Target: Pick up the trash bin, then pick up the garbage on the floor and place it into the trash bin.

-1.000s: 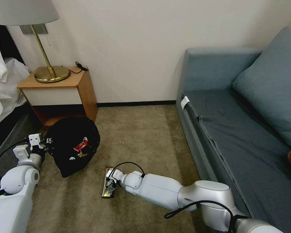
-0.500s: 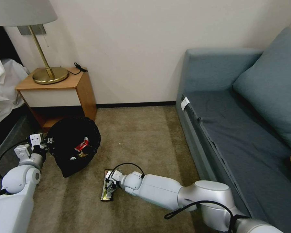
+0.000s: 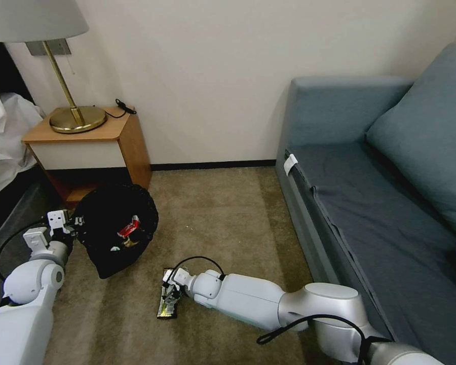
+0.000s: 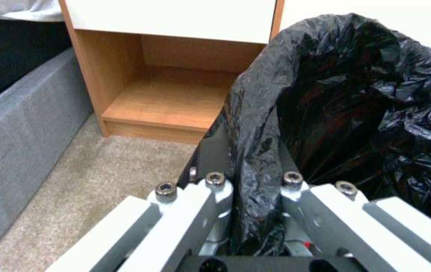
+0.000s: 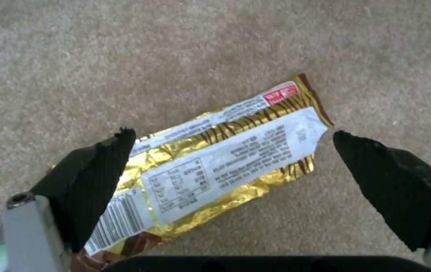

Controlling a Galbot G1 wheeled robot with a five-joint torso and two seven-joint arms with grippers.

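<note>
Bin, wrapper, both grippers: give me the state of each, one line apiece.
Bin: held by its bagged rim, tilted, red wrapper and other litter inside.
Gold wrapper: flat on the carpet, not gripped.
Left gripper: shut on the bin's rim.
Right gripper: open, fingers either side of the gold wrapper.

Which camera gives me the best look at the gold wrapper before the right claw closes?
The right wrist view: the wrapper lies flat on the carpet between the open right claw's fingers, label side up. The head view shows it small and partly hidden under that claw. The left wrist view faces the bin.
</note>
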